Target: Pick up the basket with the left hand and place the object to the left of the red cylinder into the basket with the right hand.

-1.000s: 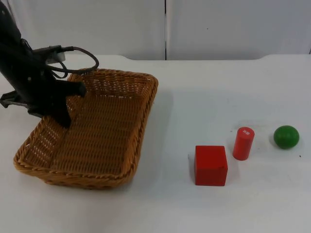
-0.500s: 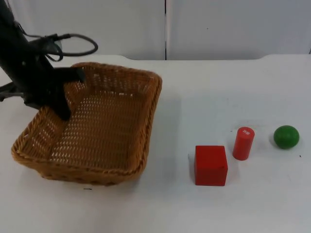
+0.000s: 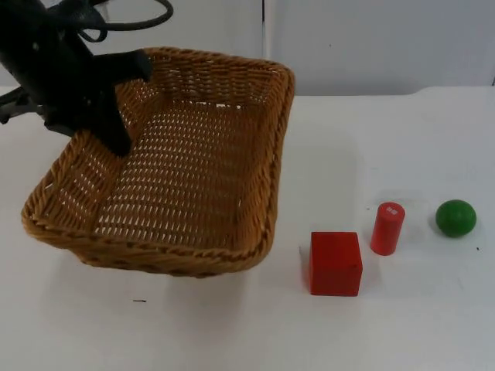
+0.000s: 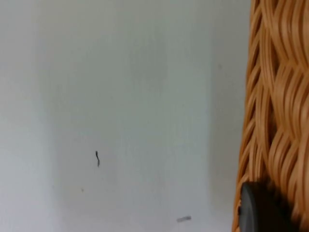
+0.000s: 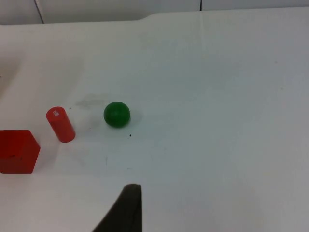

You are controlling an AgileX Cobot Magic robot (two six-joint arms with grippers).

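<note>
Wicker basket (image 3: pixel 178 170) fills the upper left of the top view, tilted, its far rim raised in front of the grey partition wall (image 3: pixel 371 39) and its near rim low over the white surface (image 3: pixel 348 154). Its shadow lies on the surface beneath the near edge. The left hand (image 3: pixel 116 108) is clamped on the basket's left wall near the far corner, one finger inside the weave and one outside. In the left wrist view the basket's woven rim (image 4: pixel 275 121) runs beside a black fingertip (image 4: pixel 263 208), with the bare surface and a small dark mark (image 4: pixel 97 158) beyond.

At lower right of the top view stand three things in a row. The red cube (image 3: pixel 336 263) is nearest the basket, apart from it. The red cylinder (image 3: pixel 387 228) stands upright just beside the cube, at its right and a little farther back, with a white label on its top. The green ball (image 3: pixel 455 218) lies to the right of the cylinder, near it but not touching.

The right wrist view takes in the same three: cube (image 5: pixel 17 151), cylinder (image 5: pixel 60 124) and ball (image 5: pixel 117 114), with a black fingertip (image 5: pixel 126 208) of the right hand well apart from them. Whether the right hand is wide or narrow I cannot tell.
</note>
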